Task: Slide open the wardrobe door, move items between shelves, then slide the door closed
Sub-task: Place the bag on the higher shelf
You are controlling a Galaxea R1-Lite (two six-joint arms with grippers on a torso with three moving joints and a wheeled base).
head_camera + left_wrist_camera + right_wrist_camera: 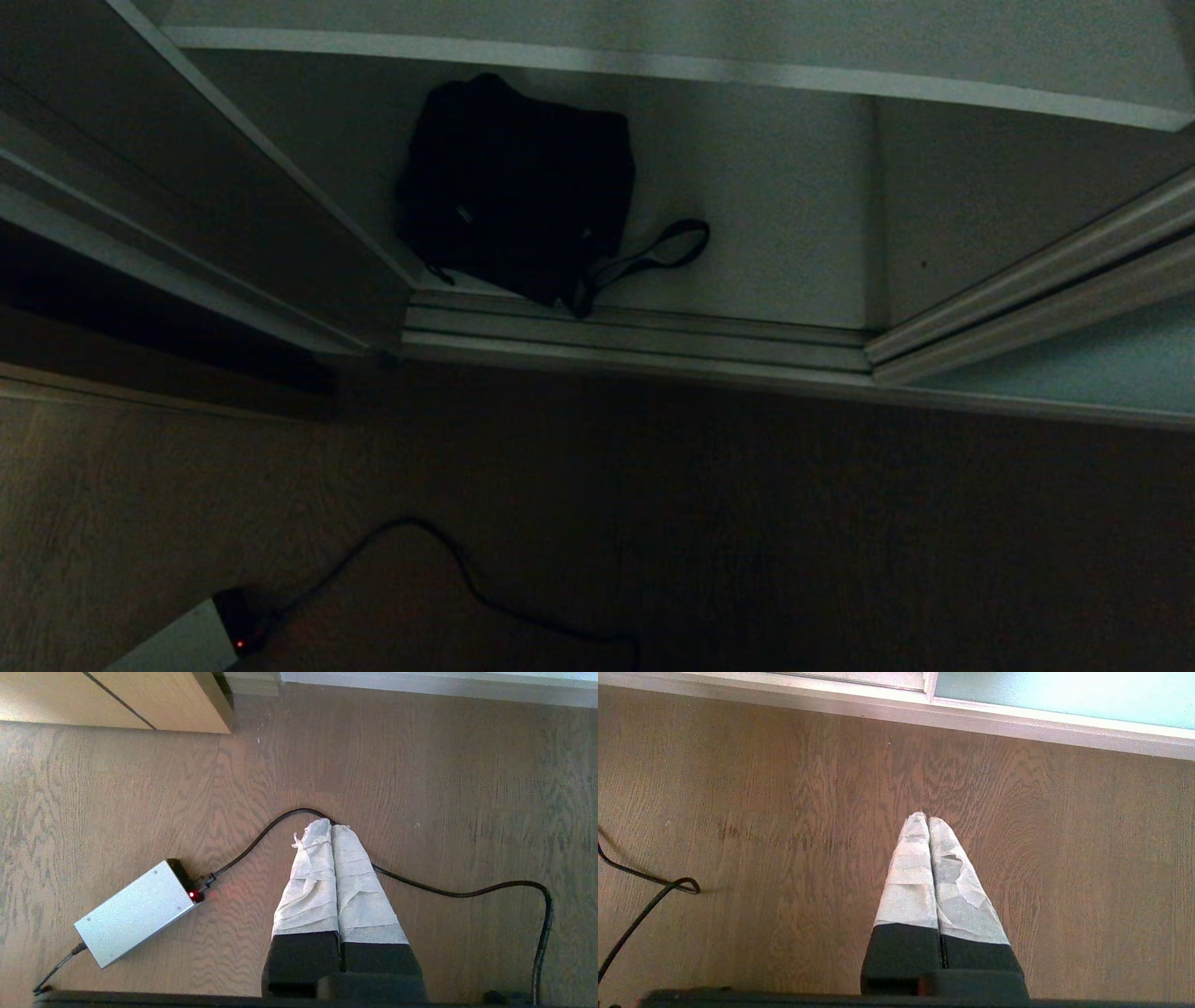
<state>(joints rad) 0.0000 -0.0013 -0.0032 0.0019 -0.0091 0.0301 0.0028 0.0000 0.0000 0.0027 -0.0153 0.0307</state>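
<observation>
Already the wardrobe stands open: sliding wardrobe door (1074, 364) pushed to the right, its teal panel showing only at the right edge of the head view. Bottom track exposed across the opening.

Black bag (518, 187) lies on the lowest shelf (794, 224), toward the left side of the opening, close to the front. Strap loop (667, 247) trails out to the right of it, ending just behind the track. An upper shelf (653, 65) crosses above.

Progress, as I judge it: opening done; the bag's move cannot be judged from here; door closing still to come.

Both arms hang parked over the floor, neither near the wardrobe. Left gripper (331, 825) has its taped fingers pressed together, nothing between them. Right gripper (927, 817) likewise pressed together and empty.

Around: wooden floor (840, 523) in front of the wardrobe. Small silver box (135, 912) with a red light lies on it, left of the opening. Black cable (448, 891) snakes from the box across the floor, passing right beneath the left gripper. Light wooden cabinet (117, 700) stands to the left.

In the way: nothing blocks the opening itself. Cable and box lie near the robot's footing, a likely snag if the base drives. Strap close to the track could catch when the door slides shut.
</observation>
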